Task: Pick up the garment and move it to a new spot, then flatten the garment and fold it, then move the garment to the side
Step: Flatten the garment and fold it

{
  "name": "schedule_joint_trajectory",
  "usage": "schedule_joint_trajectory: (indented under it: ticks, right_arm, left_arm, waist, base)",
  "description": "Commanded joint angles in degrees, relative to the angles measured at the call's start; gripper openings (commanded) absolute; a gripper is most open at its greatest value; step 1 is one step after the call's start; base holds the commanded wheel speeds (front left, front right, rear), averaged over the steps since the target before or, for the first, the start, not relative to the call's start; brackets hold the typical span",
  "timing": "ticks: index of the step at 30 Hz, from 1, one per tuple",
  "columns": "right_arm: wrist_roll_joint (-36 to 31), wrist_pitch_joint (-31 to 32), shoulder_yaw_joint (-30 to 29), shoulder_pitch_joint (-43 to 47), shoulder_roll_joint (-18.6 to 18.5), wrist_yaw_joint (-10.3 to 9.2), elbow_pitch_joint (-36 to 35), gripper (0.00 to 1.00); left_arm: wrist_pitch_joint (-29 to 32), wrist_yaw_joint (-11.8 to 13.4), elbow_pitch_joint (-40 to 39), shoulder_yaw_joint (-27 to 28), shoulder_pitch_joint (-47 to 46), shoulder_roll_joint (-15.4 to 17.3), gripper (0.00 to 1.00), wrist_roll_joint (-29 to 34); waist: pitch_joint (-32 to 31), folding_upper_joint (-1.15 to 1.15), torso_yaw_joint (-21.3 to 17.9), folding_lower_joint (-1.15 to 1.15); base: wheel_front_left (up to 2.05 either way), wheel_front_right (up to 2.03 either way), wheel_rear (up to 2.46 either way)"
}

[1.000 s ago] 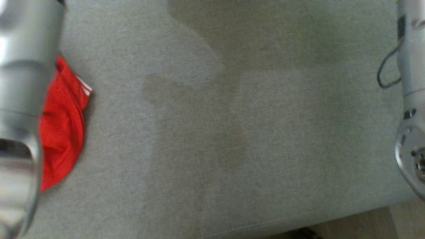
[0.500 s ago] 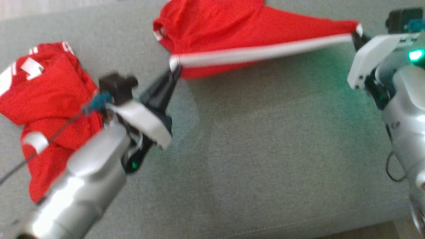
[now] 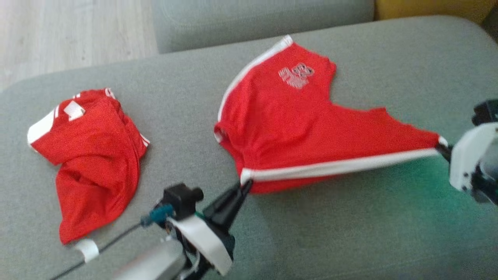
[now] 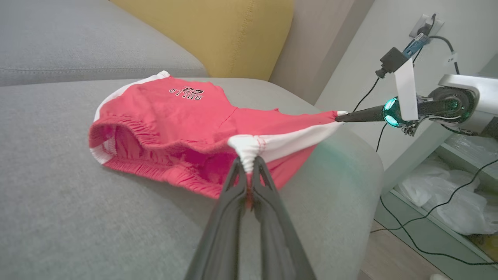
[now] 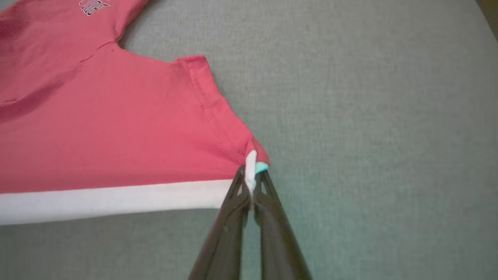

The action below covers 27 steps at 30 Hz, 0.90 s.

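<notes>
The garment is a pair of red shorts with white side stripes and a small logo, stretched over the grey sofa seat. My left gripper is shut on one end of its white-striped edge. My right gripper is shut on the other end, so the stripe runs taut between them. The left wrist view has the shorts with the waistband open toward me, my fingers pinching the white corner and the right gripper beyond. In the right wrist view my fingers clamp the hem corner of the shorts.
A second red garment lies crumpled at the left of the seat. The sofa back and a yellow cushion stand behind. Wooden floor shows at far left. Cables and a shelf lie past the sofa's right end.
The head camera has swung up, so the whole picture shifted. Both grippers keep their hold on the stripe, and the shorts now lie lower and more spread on the seat.
</notes>
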Motion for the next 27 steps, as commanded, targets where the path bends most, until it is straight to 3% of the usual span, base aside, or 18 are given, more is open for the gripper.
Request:
schedule_joint_trajectory:
  ticks: [1,5,8,17,27]
  right_arm:
    - [1.77,1.76,-0.25,1.52,-4.22,-0.12,-3.43,0.00]
    - [4.30,5.47,-3.53,7.44,-9.02,-0.12,-13.13,0.00]
    - [4.16,4.93,-7.54,8.63,-8.86,-0.12,-17.51,0.00]
    - [-5.46,1.10,-16.68,2.69,-0.74,-0.12,-22.54,0.00]
    - [-18.80,-3.11,-17.53,-12.96,6.08,-0.12,-13.66,0.00]
  left_arm:
    - [-0.08,1.11,-2.43,1.74,-0.59,2.43,0.00,0.31]
    - [0.88,3.37,-7.18,0.63,2.22,3.31,0.00,0.35]
    - [1.07,4.36,-9.09,1.21,1.49,3.70,0.00,0.57]
    - [1.12,5.44,-8.92,4.54,-5.29,2.78,0.00,1.13]
    - [1.51,2.45,-3.35,5.48,-13.80,-0.89,0.00,1.78]
  waist:
    - [-1.43,0.00,0.13,0.02]
    - [-1.76,0.00,0.08,0.02]
    - [-0.73,0.00,0.41,0.02]
    - [5.79,0.00,3.32,0.02]
    - [14.32,0.00,8.63,0.02]
  base:
    - [0.00,0.00,0.00]
    - [0.00,0.00,0.00]
    - [0.00,0.00,0.00]
    - [0.00,0.00,0.00]
    - [0.00,0.00,0.00]
